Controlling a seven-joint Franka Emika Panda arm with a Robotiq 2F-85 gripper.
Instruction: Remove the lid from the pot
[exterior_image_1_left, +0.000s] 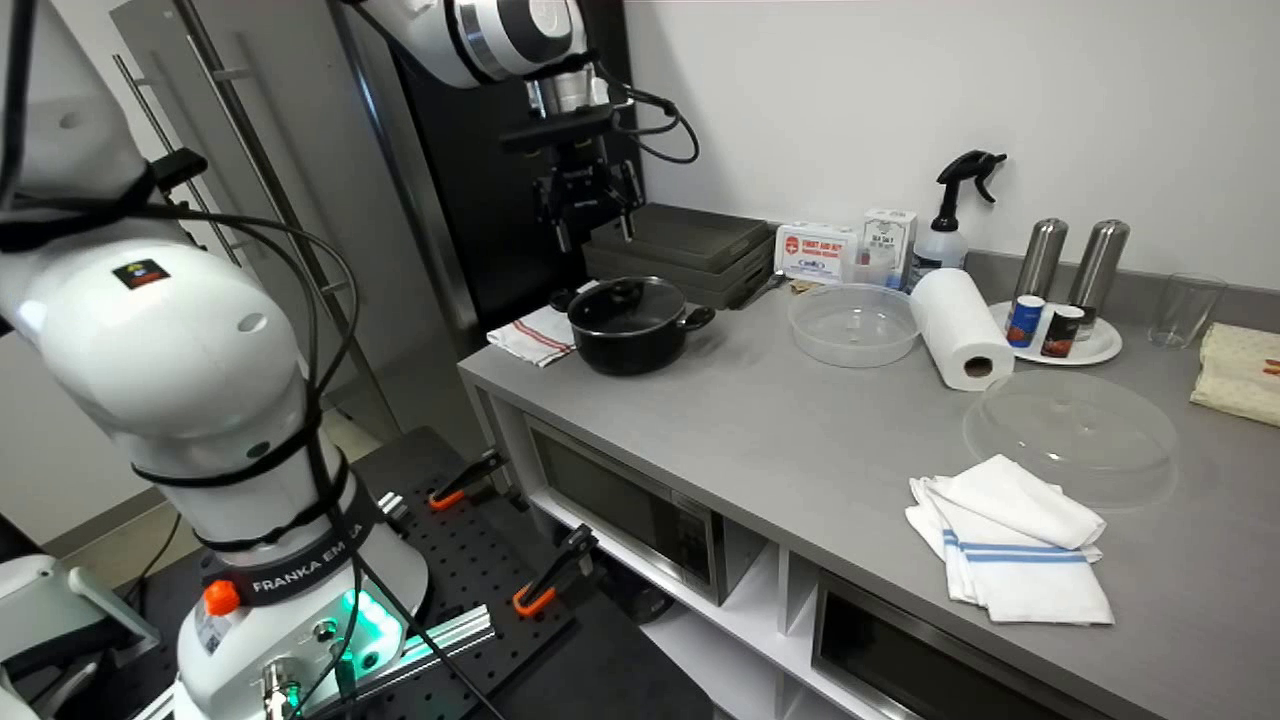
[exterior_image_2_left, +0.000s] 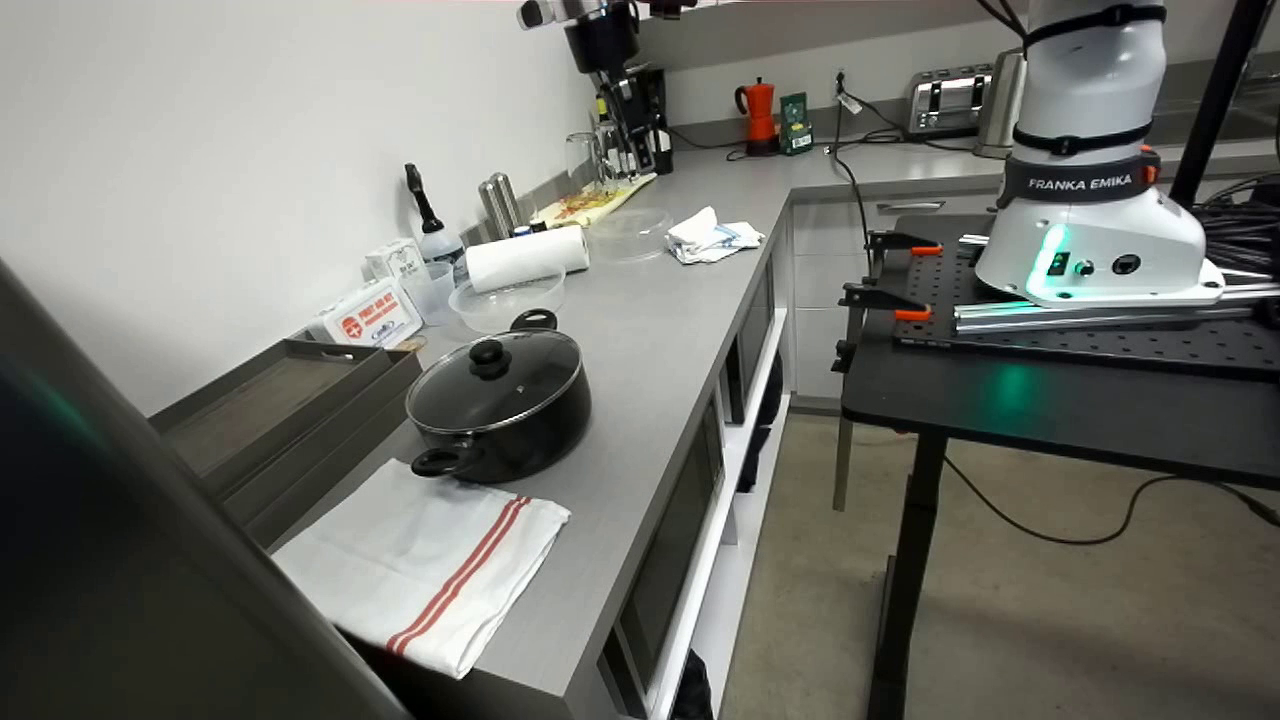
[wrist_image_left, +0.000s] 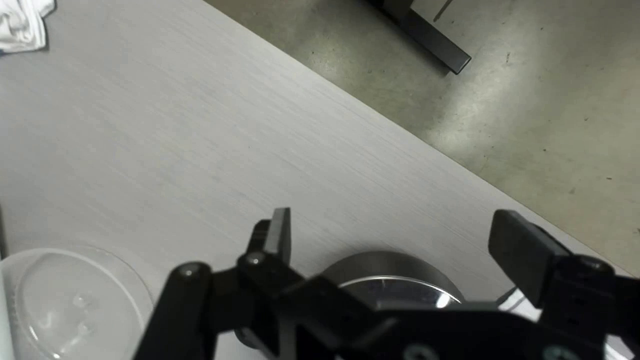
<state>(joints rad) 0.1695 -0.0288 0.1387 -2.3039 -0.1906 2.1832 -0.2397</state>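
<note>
The black pot (exterior_image_1_left: 628, 352) stands on the grey counter near its end, and it also shows in an exterior view (exterior_image_2_left: 535, 432) and in the wrist view (wrist_image_left: 382, 261). The clear glass lid (exterior_image_2_left: 450, 395) sits on the pot, with its dark knob (exterior_image_2_left: 489, 358) up at the centre. The lid also shows in an exterior view (exterior_image_1_left: 645, 310), and part of it shows in the wrist view (wrist_image_left: 395, 292), where my gripper hides the rest and the knob. My gripper (wrist_image_left: 392, 220) is open and empty, fingers pointing down. It hangs above the pot, apart from the lid, in an exterior view (exterior_image_1_left: 596, 232).
Dark stacked trays (exterior_image_1_left: 690, 240) stand behind the pot. A red-striped towel (exterior_image_2_left: 450, 560) lies beside it. A clear round container (exterior_image_1_left: 853, 340), a paper towel roll (exterior_image_1_left: 955, 320), a clear disc (exterior_image_1_left: 1075, 430) and a blue-striped towel (exterior_image_1_left: 1020, 550) lie further along the counter.
</note>
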